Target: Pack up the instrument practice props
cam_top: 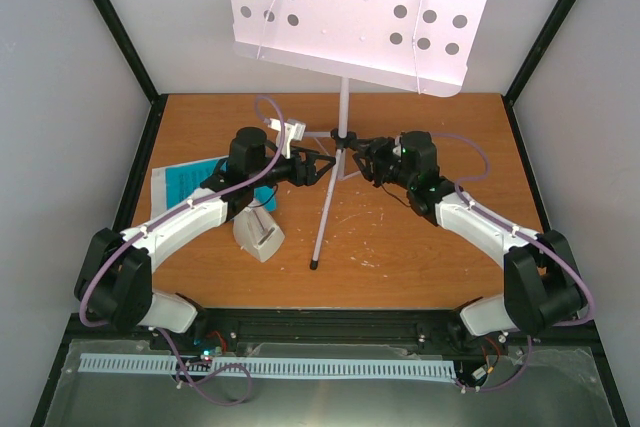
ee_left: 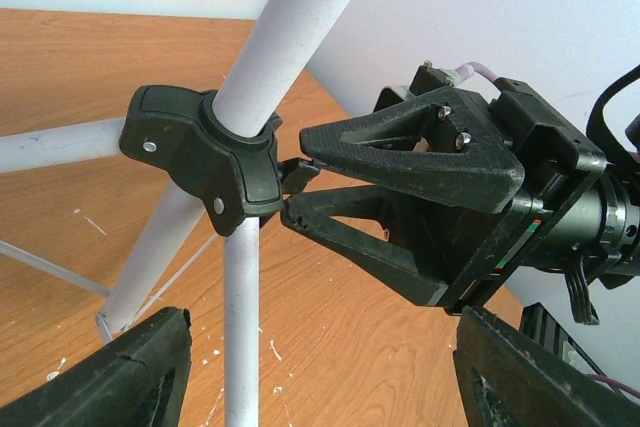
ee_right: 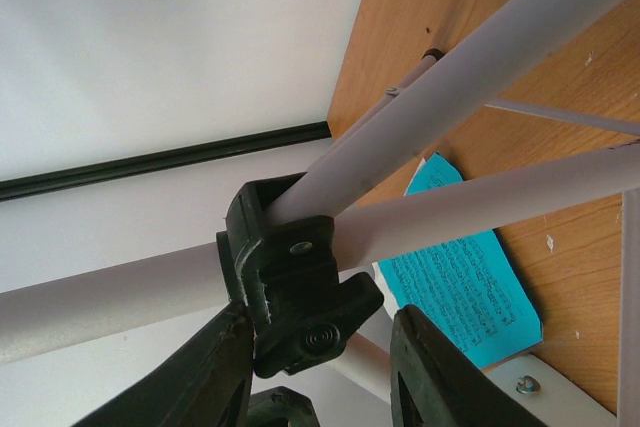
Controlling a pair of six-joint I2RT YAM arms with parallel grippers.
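Stand: a white perforated stand (cam_top: 350, 17) is upright at the back middle of the table (cam_top: 420, 247). Its tilted desk spreads wide above the back edge.
Collar: a black collar (ee_left: 200, 162) grips the pole low down, where the thin legs fan out.
Front leg: one leg (cam_top: 326, 215) slants towards the near edge and its dark foot rests on bare wood between the two arms.
Right gripper: the right gripper (ee_left: 295, 190) reaches in from the right. Its jaws are drawn almost together around, but not pinching, the small knob on the collar.
Left gripper: the left gripper (cam_top: 326, 169) is spread wide and holds nothing. A leg runs down beyond its fingertips without touching either one.
Sheet: a blue sheet (cam_top: 178, 183) lies flat against the table's left edge, partly under the left arm.
Metronome: a white metronome (cam_top: 260, 237) lies just beside the left forearm and left of the front leg.
Edges: white walls close in the left, right and back sides, with black posts in the corners.
Open room: bare wood lies right of the front leg, in front of the right arm and along the near edge.
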